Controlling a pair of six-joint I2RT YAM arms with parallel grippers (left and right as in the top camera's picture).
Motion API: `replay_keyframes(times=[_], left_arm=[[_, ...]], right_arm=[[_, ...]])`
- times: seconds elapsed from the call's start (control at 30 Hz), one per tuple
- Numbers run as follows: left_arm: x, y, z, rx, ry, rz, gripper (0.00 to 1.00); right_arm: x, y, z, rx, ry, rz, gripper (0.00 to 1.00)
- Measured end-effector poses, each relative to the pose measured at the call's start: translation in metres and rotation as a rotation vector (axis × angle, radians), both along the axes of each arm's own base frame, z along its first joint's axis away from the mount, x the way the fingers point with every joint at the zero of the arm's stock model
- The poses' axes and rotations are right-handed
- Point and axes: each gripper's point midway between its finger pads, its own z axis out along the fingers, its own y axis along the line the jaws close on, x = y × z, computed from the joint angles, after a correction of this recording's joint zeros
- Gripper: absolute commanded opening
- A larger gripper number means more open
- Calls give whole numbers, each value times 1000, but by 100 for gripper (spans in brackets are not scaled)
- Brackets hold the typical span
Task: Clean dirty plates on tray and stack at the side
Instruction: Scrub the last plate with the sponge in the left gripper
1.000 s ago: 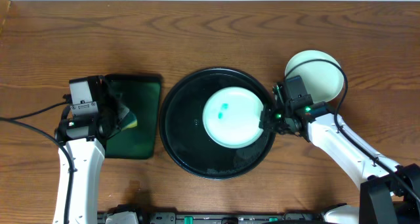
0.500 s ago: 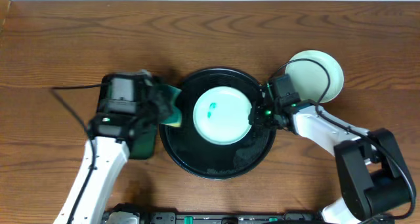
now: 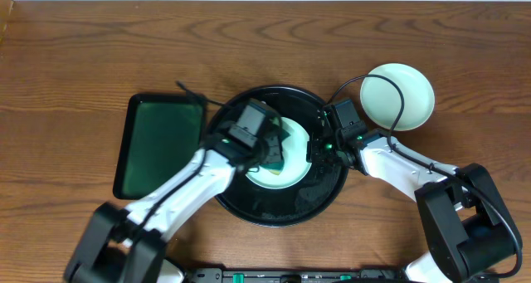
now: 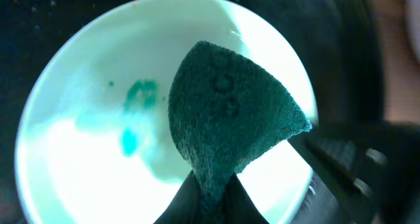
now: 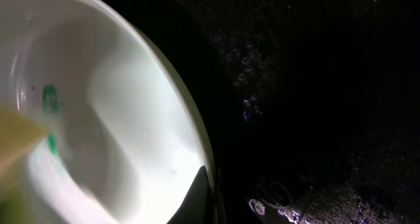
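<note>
Plates (image 4: pixel 72 165) (image 3: pixel 398 96) x2, trays x2, sponge (image 4: pixel 230 119) x1

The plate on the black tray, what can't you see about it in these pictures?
Overhead: the left arm and sponge cover most of the plate, hiding its teal smear.
Right wrist: of the right jaws only one finger shows on the rim; the rest is out of sight, so their grip is unclear.
Overhead: the white stack is seen from straight above, so I cannot count its plates.
</note>
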Motion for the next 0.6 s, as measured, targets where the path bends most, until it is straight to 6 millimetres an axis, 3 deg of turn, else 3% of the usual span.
replay_keyframes(times=[0.1, 0.23, 0.4, 0.6], left_arm=[[6, -3, -19, 47, -14, 13, 8], [11, 7, -40, 138, -17, 56, 7], [17, 20, -41, 262, -80, 95, 7], [32, 68, -31, 496, -187, 197, 7]], right_arm=[[0, 0, 0, 0, 0, 0, 1], [0, 0, 0, 1, 0, 0, 1], [0, 1, 1, 2, 0, -2, 1], [0, 0, 1, 1, 2, -1, 1]])
